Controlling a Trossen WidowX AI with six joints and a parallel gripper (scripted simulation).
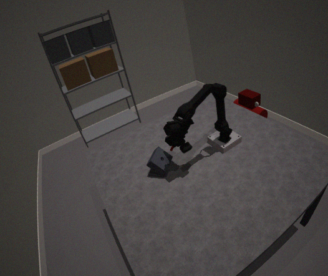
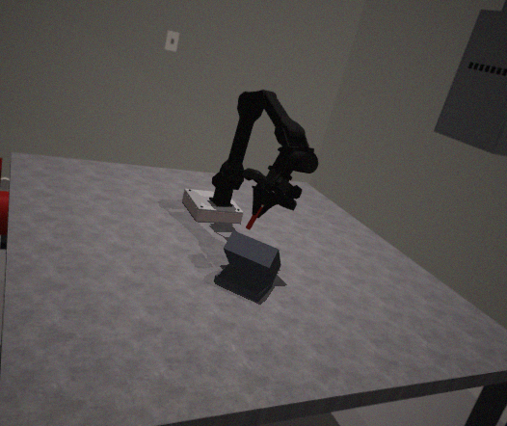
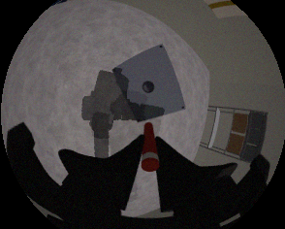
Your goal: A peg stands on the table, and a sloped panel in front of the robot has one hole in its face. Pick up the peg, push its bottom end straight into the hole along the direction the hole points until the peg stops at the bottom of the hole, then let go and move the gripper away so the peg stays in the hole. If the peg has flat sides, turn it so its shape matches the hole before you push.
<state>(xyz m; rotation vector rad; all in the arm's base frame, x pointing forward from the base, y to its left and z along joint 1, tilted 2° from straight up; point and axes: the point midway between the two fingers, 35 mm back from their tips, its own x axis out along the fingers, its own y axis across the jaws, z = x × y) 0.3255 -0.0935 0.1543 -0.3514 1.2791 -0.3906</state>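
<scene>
A red peg (image 1: 171,148) (image 2: 254,218) (image 3: 149,160) with a grey band near one end is held tilted in the air. My gripper (image 2: 260,210) (image 3: 148,139) is shut on the peg. The peg's free end points toward the sloped panel and is clear of it. The grey-blue sloped panel (image 1: 156,160) (image 3: 164,73) has one dark round hole (image 1: 162,158) (image 3: 148,86) in its face. In the exterior view the panel block (image 2: 253,251) shows from behind, so its hole is hidden. In the wrist view the hole lies straight beyond the peg's tip. The peg looks round.
The arm's white base plate (image 1: 233,142) (image 2: 226,216) sits on the table (image 1: 217,193) (image 2: 128,308) behind the gripper. The arm's shadow falls across part of the panel face. A shelf rack (image 1: 101,104) and a red machine (image 1: 249,98) stand beyond the table.
</scene>
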